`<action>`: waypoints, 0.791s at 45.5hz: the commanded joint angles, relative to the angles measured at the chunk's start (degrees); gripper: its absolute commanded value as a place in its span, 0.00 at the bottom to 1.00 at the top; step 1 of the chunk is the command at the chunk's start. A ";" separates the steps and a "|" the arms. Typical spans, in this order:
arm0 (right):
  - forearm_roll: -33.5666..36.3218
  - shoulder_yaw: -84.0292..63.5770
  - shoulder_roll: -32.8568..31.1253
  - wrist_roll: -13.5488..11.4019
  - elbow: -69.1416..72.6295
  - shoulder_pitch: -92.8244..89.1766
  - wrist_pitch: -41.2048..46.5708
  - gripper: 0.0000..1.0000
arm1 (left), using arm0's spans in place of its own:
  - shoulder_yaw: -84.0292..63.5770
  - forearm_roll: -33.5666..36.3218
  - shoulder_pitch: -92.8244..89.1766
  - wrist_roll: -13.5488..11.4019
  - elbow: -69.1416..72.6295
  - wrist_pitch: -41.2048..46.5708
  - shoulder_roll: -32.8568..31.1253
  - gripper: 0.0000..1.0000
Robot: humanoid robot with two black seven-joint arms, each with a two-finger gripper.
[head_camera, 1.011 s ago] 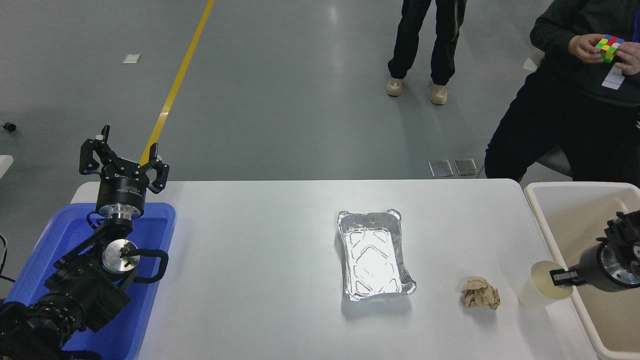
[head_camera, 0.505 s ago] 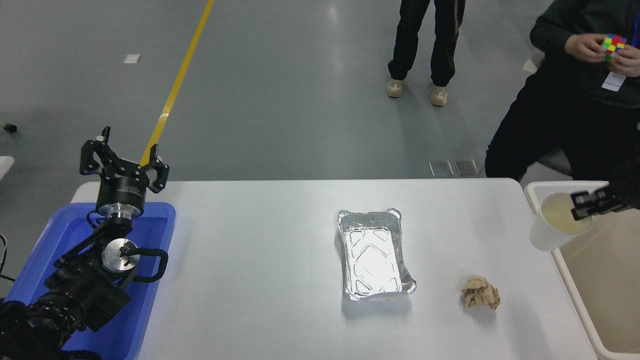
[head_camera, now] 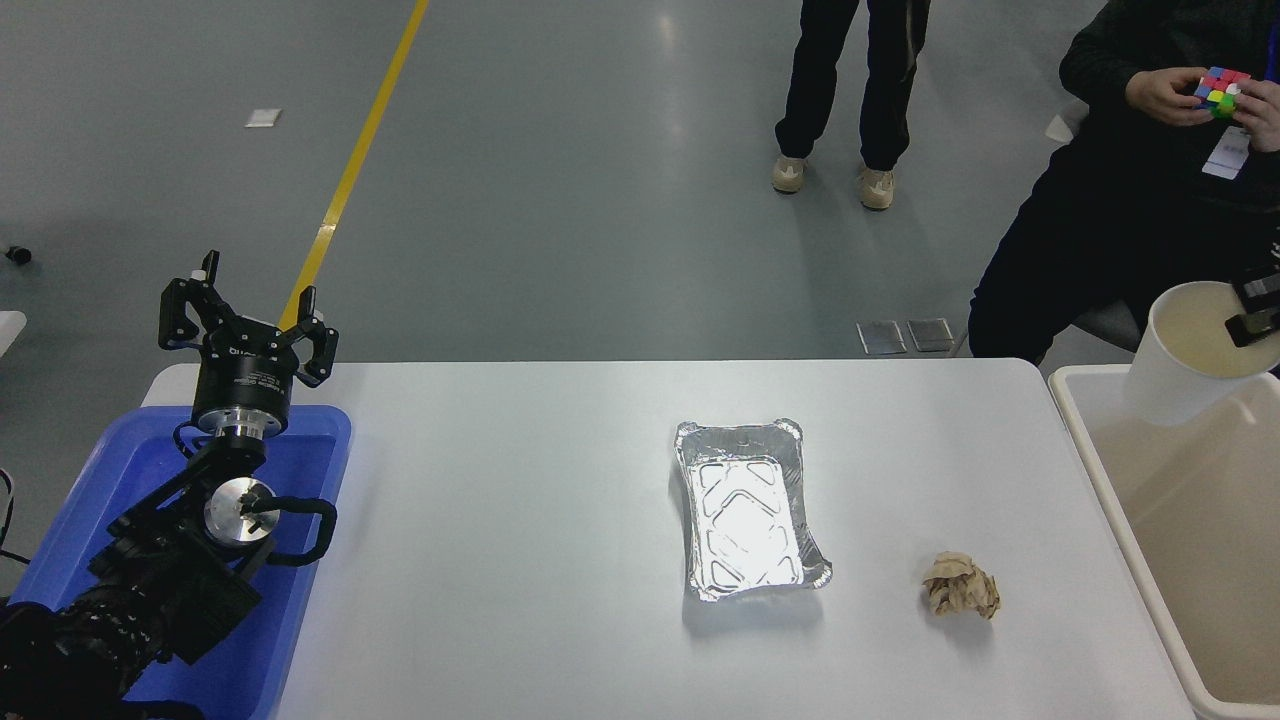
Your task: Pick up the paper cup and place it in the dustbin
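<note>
The white paper cup (head_camera: 1180, 370), cream inside, hangs tilted in the air over the far left corner of the cream-beige dustbin (head_camera: 1090, 470) at the right edge. My right gripper (head_camera: 1256, 322) shows only as black fingertips at the picture's right edge, shut on the cup's rim. The rest of the right arm is out of view. My left gripper (head_camera: 245, 318) is open and parked level, pointing forward, at the far left, above the blue bin.
A foil tray (head_camera: 748, 510) lies mid-table. A crumpled brown paper ball (head_camera: 960, 586) lies to its right. A blue plastic bin (head_camera: 150, 450) stands at the left. One person stands beyond the table; another sits at the top right, turning a colour cube (head_camera: 1220, 90).
My right gripper has lifted the cup off the table beside the paper ball, up and to the right, over the dustbin's far corner. The left arm has not moved.
</note>
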 commanded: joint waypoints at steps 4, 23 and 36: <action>13.20 7.19 -6.85 -1.25 -20.06 -10.61 0.19 0.00 | 0.00 0.01 0.00 0.00 0.00 0.00 0.00 0.99; 36.32 38.65 -11.95 -4.15 -52.94 -52.62 -8.41 0.00 | 0.00 0.01 0.00 0.00 0.00 0.00 0.00 0.99; 45.29 66.77 -4.31 -10.04 -58.75 -76.36 -28.71 0.00 | 0.00 0.01 0.00 0.00 0.00 0.00 0.00 0.99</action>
